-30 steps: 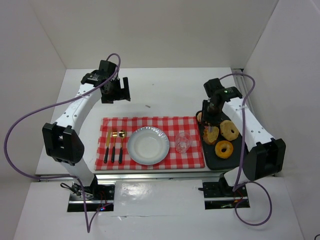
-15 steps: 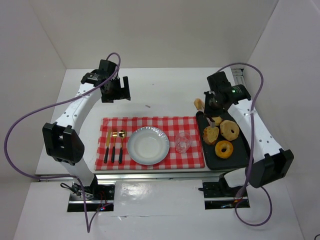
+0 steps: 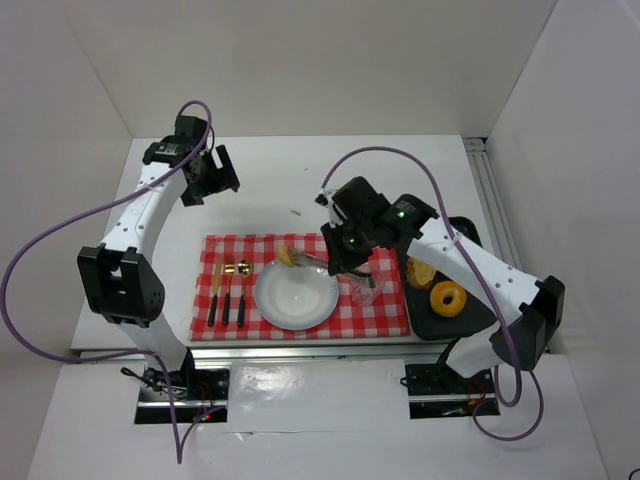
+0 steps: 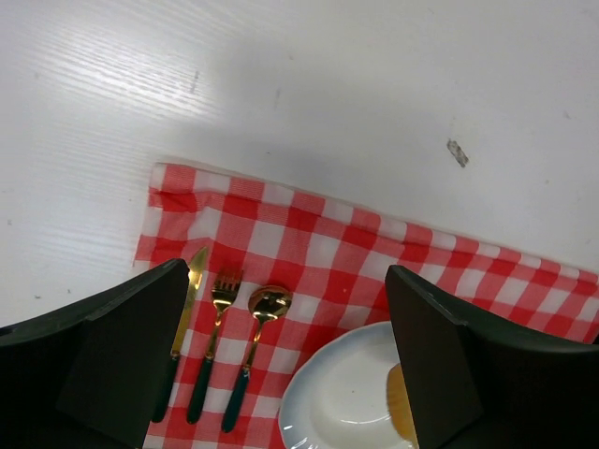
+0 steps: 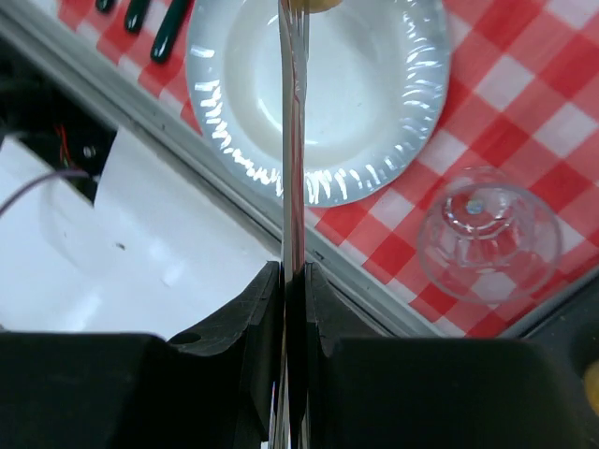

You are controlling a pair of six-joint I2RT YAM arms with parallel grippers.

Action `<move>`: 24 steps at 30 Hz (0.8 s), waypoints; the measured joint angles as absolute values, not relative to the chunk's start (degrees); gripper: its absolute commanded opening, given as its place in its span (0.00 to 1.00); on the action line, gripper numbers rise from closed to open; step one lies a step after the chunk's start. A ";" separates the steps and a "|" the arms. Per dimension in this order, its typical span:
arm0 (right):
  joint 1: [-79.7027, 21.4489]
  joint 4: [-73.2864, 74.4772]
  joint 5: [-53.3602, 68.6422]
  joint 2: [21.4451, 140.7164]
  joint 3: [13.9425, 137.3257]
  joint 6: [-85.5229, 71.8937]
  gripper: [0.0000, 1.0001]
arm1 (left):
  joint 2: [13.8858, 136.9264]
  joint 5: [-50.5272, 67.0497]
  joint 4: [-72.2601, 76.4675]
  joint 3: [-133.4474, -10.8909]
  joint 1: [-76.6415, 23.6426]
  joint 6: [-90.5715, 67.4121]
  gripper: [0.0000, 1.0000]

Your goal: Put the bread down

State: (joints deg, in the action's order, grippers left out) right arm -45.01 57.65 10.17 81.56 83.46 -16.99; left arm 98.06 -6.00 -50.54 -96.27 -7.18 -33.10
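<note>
A second ago the right tool (image 5: 293,281) was down at the tray (image 3: 432,325) on the right. Now its arm has swung left across the glass (image 3: 362,290) and the cloth (image 3: 385,318) and reaches over the plate (image 3: 275,322). The tool is clenched on thin tongs (image 5: 292,140), and these pinch one piece of bread (image 3: 288,256) at their tip. That piece hangs over the plate's far-left rim; whether it touches the plate I cannot tell.

So the pick is done and the carry nearly so. What is left, I judge, is to bring the bread a little nearer the plate's middle, lower it, and ease the grip so the tongs spring apart. Let go here, it could roll off the rim onto the cloth.

A second piece (image 3: 420,272) and the doughnut (image 3: 448,298) lie on the tray, so more trips look likely.

The left tool (image 4: 285,271) has shifted a little to the far left. Its fingers stand wide apart with nothing between them, above the bare table behind the cloth's left end.
</note>
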 measured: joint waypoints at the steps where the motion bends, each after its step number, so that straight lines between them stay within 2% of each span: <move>1: -46.04 57.76 10.72 82.04 83.22 -16.78 0.11 | 98.06 -6.39 -50.63 -96.27 -6.59 -33.32 1.00; 6: -48.84 58.04 13.26 85.76 82.83 -15.20 0.14 | 98.00 -7.27 -50.76 -96.27 -5.30 -33.43 1.00; 10: -51.33 58.52 14.13 88.55 82.78 -14.26 0.26 | 97.86 -7.16 -50.78 -96.27 -5.30 -33.45 1.00; 11: -51.70 58.61 14.17 88.97 82.78 -14.00 0.34 | 97.82 -7.07 -50.78 -96.27 -5.32 -33.43 1.00; 13: -52.25 58.67 14.22 89.21 82.74 -13.76 0.41 | 97.73 -6.70 -50.78 -96.27 -5.32 -33.43 1.00; 18: -52.16 58.81 14.06 89.21 82.76 -13.34 0.53 | 97.62 -5.78 -50.72 -96.27 -5.32 -33.43 1.00; 24: -51.09 60.36 13.80 89.21 83.70 -13.10 0.54 | 97.62 -4.93 -50.52 -96.27 -5.32 -33.45 1.00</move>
State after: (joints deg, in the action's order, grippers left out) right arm -51.09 60.36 13.80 89.21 83.70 -13.10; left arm 97.62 -4.93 -50.52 -96.27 -5.32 -33.45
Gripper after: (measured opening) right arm 0.545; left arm 0.998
